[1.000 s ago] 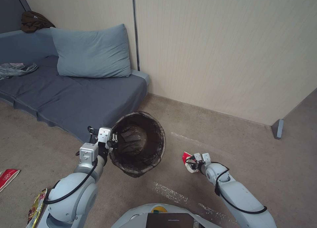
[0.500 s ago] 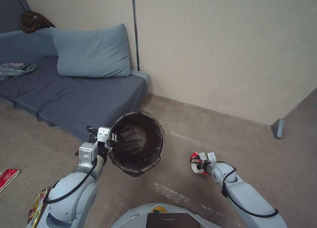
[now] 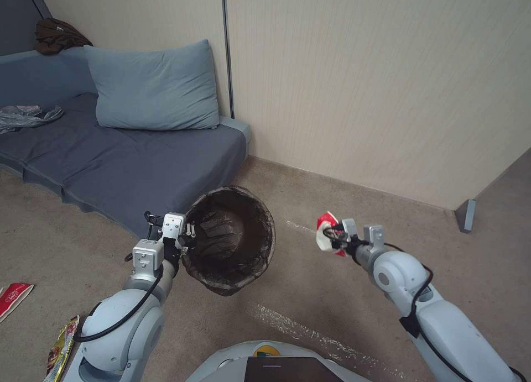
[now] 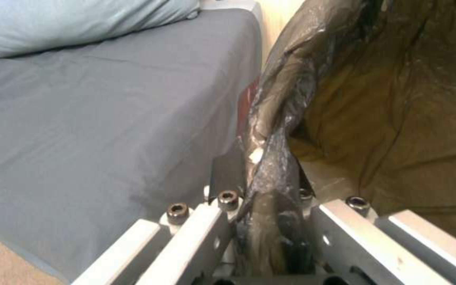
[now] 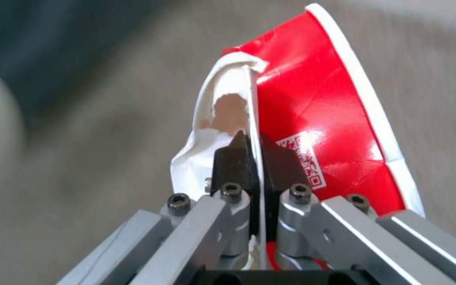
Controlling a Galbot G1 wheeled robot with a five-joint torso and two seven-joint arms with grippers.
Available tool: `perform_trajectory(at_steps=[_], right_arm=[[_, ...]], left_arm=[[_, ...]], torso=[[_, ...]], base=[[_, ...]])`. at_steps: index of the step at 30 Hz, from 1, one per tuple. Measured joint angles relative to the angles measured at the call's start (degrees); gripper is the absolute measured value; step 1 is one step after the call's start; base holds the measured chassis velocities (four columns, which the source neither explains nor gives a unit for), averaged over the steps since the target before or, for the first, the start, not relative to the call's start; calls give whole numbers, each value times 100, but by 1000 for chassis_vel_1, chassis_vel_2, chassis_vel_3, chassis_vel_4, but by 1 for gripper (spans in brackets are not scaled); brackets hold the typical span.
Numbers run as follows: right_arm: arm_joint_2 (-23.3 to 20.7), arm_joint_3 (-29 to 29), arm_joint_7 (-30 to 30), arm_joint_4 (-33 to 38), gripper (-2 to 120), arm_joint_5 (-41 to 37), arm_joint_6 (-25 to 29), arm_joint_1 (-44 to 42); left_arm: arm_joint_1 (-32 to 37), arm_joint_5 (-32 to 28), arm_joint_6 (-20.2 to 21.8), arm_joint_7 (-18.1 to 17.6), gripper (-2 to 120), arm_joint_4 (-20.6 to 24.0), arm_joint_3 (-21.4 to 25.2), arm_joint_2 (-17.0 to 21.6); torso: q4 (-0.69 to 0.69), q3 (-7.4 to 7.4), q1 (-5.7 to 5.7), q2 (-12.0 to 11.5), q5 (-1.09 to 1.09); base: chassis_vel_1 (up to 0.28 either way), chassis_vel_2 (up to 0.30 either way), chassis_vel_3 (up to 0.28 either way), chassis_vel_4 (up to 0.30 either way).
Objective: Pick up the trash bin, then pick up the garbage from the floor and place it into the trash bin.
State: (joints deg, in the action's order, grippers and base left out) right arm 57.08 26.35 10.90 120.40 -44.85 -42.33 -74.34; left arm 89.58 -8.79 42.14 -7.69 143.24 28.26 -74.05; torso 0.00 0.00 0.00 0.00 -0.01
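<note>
Carpet below: right fingers (image 5: 251, 152) pinch wrapper (image 3: 326, 239)

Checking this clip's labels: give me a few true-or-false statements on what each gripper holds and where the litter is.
1. The left gripper clamps the rim of the trash bin. True.
2. The right gripper is open and empty. False: it is shut on a red-and-white wrapper.
3. The wrapper is already inside the bin. False: it is held off the floor, to the bin's right.
4. Litter lies on the floor by the left arm. True: a red wrapper and a yellow snack bag.
</note>
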Motion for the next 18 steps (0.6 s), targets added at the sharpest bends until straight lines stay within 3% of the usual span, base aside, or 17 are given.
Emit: perform_trajectory(at_steps=[8, 15, 18], right_arm=[[-174, 325, 221, 1010, 0, -539, 4, -108], [-591, 746, 423, 2231, 0, -1762, 11, 59], [-742, 822, 350, 2356, 0, -2114, 13, 120]], left_arm=[[-19, 21, 0, -2, 0, 0, -8, 29], [-47, 86, 0, -10, 0, -20, -75, 5], [-65, 104, 0, -9, 0, -72, -95, 0]], torso=[[-1, 0, 0, 0, 1], [-1, -1, 0, 0, 1], [0, -1, 0, 0, 0]], base=[[0, 0, 0, 0], [0, 0, 0, 0], [0, 0, 0, 0]])
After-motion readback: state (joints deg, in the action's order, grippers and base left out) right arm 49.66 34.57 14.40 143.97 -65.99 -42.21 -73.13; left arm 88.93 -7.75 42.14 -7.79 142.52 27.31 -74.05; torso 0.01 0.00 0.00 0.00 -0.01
